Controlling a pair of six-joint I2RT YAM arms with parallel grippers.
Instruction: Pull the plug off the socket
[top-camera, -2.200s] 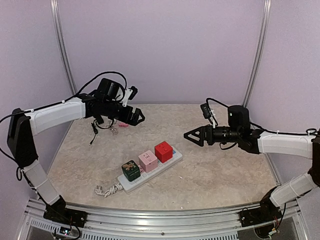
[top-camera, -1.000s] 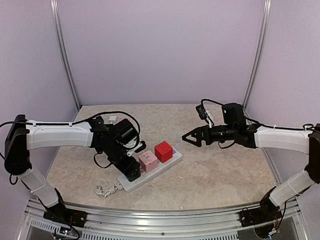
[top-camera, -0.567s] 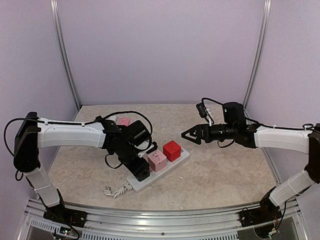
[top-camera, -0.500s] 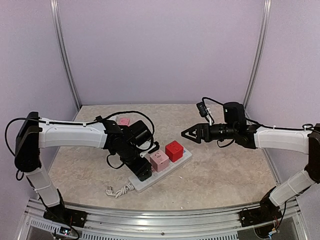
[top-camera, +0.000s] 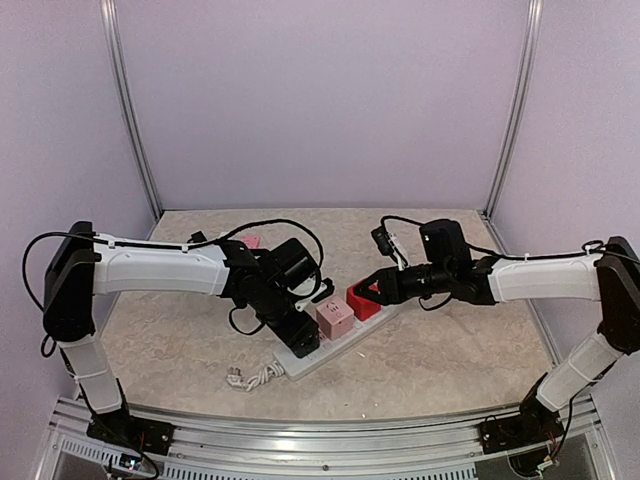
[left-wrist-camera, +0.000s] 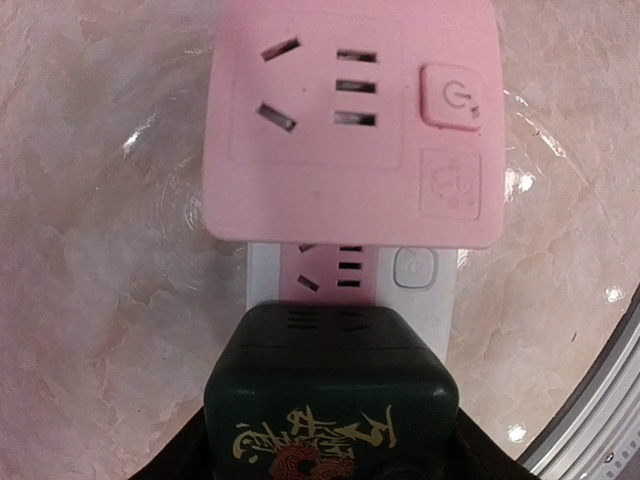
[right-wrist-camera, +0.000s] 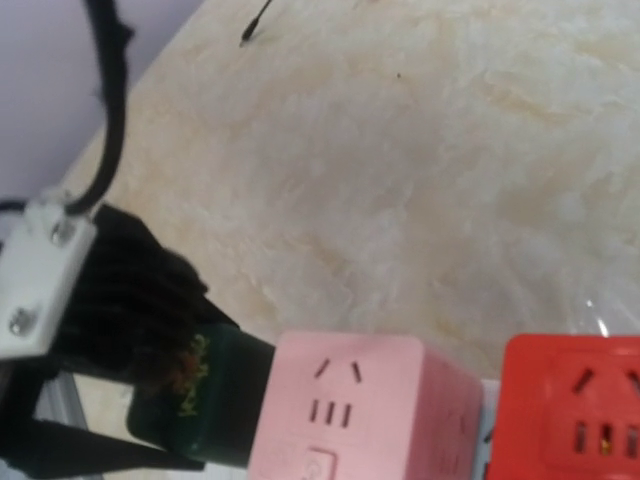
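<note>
Three cube plugs stand in the socket (top-camera: 325, 353), which lies aslant at the middle of the table (top-camera: 450, 340); we see the left gripper (top-camera: 301, 340) clamped on the green plug (left-wrist-camera: 330, 400) at its near-left end. Beyond the pink plug (top-camera: 334, 319), the right gripper (top-camera: 372, 289) meets the red plug (top-camera: 362, 303) at the far-right end; we cannot tell whether it grips.

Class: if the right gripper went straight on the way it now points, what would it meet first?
Most likely the red cube adapter on the socket: the right gripper points leftward at it, its fingers over the cube's top. Whether they touch is unclear from above.
</note>
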